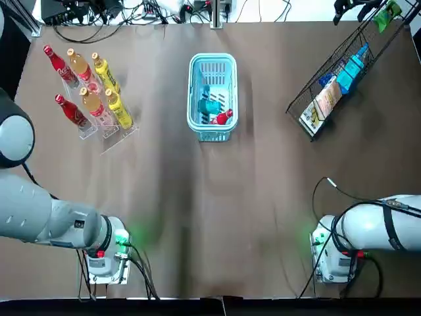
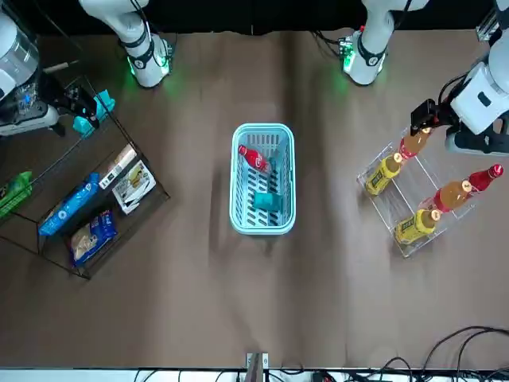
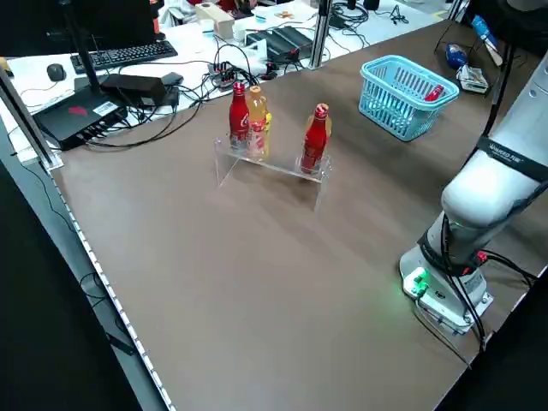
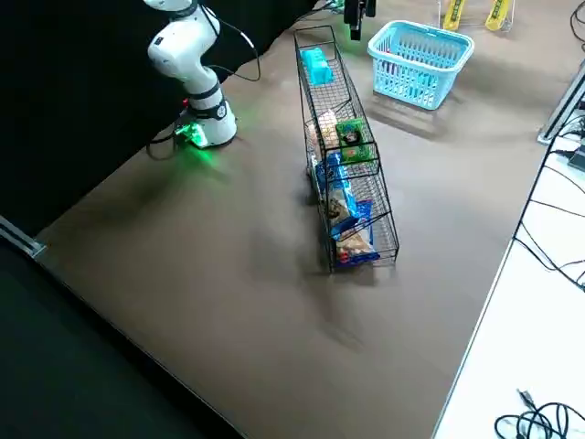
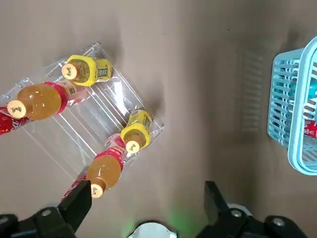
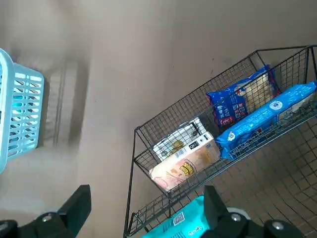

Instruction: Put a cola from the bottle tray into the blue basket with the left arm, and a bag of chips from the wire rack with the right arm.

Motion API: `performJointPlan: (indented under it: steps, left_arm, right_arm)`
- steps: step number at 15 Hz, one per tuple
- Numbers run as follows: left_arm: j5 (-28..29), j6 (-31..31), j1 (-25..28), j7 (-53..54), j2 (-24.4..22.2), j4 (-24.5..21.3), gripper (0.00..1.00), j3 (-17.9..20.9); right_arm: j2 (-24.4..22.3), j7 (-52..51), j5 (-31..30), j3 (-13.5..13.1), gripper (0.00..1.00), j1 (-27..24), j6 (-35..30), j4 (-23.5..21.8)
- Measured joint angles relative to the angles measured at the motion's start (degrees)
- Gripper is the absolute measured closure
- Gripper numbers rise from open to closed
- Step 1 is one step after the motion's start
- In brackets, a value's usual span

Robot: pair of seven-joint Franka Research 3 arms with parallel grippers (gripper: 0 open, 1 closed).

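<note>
Where the arm bases sat: nearest the robot, the left base (image 1: pixel 105 263) and the right base (image 1: pixel 332 260) stood well apart at the near edge of the table (image 1: pixel 210 217), each lit green.
Left gripper (image 5: pixel 147 198): hung high over the bottle tray (image 1: pixel 122 135), fingers spread wide with nothing between them, a pose that suits an arm with no load.
Right gripper (image 6: pixel 146 203): equally high over the wire rack (image 1: pixel 378 43), fingers parted and empty; a teal bag (image 6: pixel 183 220) lay in the rack below it, apart from the fingers.
Bottle tray: on the robot's left, clear, holding two colas (image 1: pixel 59 64) with orange drinks (image 1: pixel 79 66) and yellow drinks (image 1: pixel 105 72), all upright in rows, probably so a neck can be pinched from above.
Blue basket (image 1: pixel 212 59): mid-table between tray and rack, seemingly centred so that either arm could reach it.
Basket cola (image 1: pixel 223 117): on its side inside the basket, toward the nearer end.
Teal packet (image 1: pixel 209 105): inside the basket too, just beside that bottle.
Wire rack: on the robot's right, slanted, its bags lying face-up along the shelves for a grab from above.
Task standing: judging by the basket's contents, both halves looked done.
Far edge: cables (image 1: pixel 131 13) beyond the table.
</note>
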Motion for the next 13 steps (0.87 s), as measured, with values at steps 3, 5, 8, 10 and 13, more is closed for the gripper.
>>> performJointPlan:
  steps: [3,5,8,10,13]
  left_arm:
    - [0.0,0.0,0.02,0.0,0.12,-0.13,0.0,0.1]
    - [0.0,0.0,0.02,0.0,0.12,-0.15,0.0,0.18]
    - [1.79,0.0,-0.45,0.27,0.17,-0.16,0.0,0.04]
    - [3.83,0.0,-1.52,0.39,0.26,-0.18,0.0,-0.05]
    - [4.3,0.03,-2.23,0.39,0.35,-0.18,0.0,-0.13]
  right_arm:
    - [0.0,0.0,0.0,0.0,0.0,0.29,0.21,0.0]
    - [0.0,0.02,0.0,0.0,0.0,0.82,0.32,0.0]
    - [0.0,0.04,0.0,0.0,0.0,1.02,0.32,-0.03]
    - [0.0,0.04,0.0,0.0,0.0,1.03,0.32,-0.07]
    - [0.0,0.04,0.0,0.0,0.0,1.05,0.32,-0.09]
